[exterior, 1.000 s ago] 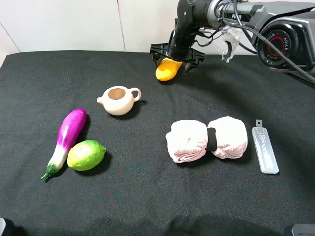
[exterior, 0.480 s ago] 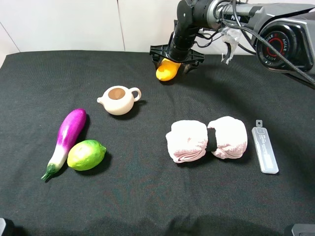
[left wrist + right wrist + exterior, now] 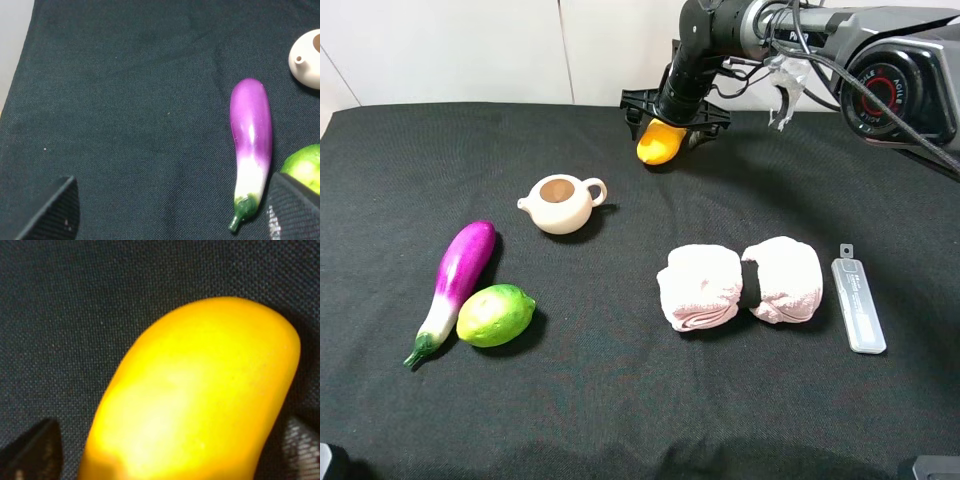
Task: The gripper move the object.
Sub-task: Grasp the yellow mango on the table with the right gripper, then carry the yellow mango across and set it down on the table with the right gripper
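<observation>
The mango (image 3: 658, 143) lies near the far edge of the black tabletop (image 3: 620, 400), beyond the teapot (image 3: 561, 203), its long axis slanting from under the right claw (image 3: 672, 125) toward the near left. The right wrist view shows us dark cloth between one fingertip (image 3: 30, 450) and the fruit, so that claw straddles it released; only the left wrist view shows the left claw (image 3: 170, 210), spread wide near the eggplant (image 3: 251, 145).

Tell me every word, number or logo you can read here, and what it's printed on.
"AGILE": white letters beside the red ring on the black arm joint.
Small print on the flat grey case: too small to read.
White lettering on the right arm's link: partly hidden by cables.
No other writing shows in any view.
</observation>
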Controlling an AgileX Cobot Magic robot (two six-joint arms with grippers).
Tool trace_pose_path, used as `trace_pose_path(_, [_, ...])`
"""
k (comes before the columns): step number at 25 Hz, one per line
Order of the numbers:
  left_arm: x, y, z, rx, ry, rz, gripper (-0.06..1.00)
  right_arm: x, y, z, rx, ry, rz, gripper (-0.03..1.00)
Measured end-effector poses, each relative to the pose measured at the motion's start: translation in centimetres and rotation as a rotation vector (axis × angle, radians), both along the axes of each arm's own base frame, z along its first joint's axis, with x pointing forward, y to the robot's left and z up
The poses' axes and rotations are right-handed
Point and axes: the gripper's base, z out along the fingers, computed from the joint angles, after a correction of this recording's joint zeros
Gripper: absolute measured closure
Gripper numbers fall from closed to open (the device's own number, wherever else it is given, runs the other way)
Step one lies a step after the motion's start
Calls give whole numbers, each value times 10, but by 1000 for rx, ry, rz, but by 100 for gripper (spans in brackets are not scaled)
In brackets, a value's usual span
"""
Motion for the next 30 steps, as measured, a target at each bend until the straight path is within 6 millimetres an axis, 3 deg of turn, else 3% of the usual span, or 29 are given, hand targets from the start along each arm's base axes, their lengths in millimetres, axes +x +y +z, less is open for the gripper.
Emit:
trace_pose_path(6, [0,0,0,0,0,0,15,0,0,0,4,-1,-1,48])
trace_pose_path(22, [0,0,0,0,0,0,15,-2,-2,-1,-38,11,46,49])
trace_pose_path(30, [0,0,0,0,0,0,15,-9,-6,2,-114,70,173,49])
